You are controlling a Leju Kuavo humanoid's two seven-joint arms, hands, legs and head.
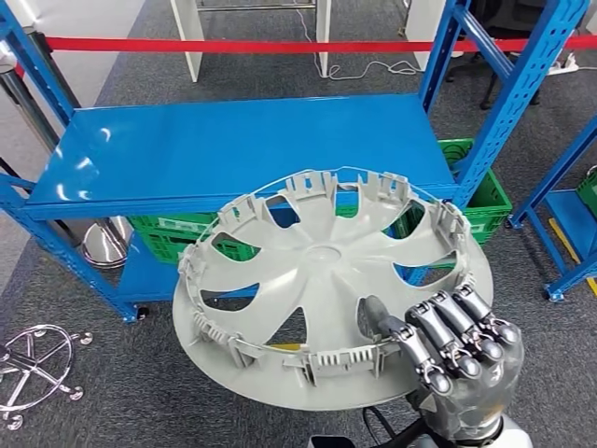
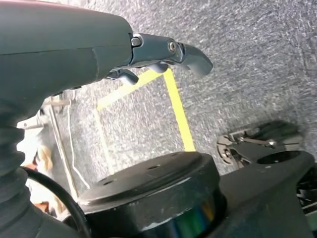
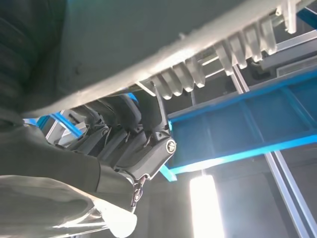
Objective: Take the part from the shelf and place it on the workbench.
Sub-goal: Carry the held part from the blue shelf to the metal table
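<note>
Right hand (image 1: 457, 350) gripping grey wheel cover (image 1: 317, 271) at near rim, fingers (image 1: 451, 322) curled over top edge, thumb hidden below. Cover held roughly flat, slightly tilted, inner side up with clip tabs round the rim, spreading forward and left of the hand, clear of any surface. From right wrist view, hand (image 3: 127, 144) clamped under cover rim (image 3: 179, 54), ribbed tabs showing just past the fingers.

Blue shelf (image 1: 239, 154) beyond the cover, well past the hand, top deck bare and glossy. Green crates (image 1: 486, 196) on lower level, seen through cover's openings and to the far right of it. Red tape barrier (image 1: 232, 44) further back across the floor. Chrome chair base (image 1: 32, 373) on grey carpet far left of the hand. Second blue rack (image 1: 570, 215) off to the right.

Left hand (image 2: 157, 54) hanging low over carpet, holding nothing, fingers loosely extended and a little apart, not touching anything. Yellow floor tape (image 2: 179, 114) on carpet beyond the fingertips.
</note>
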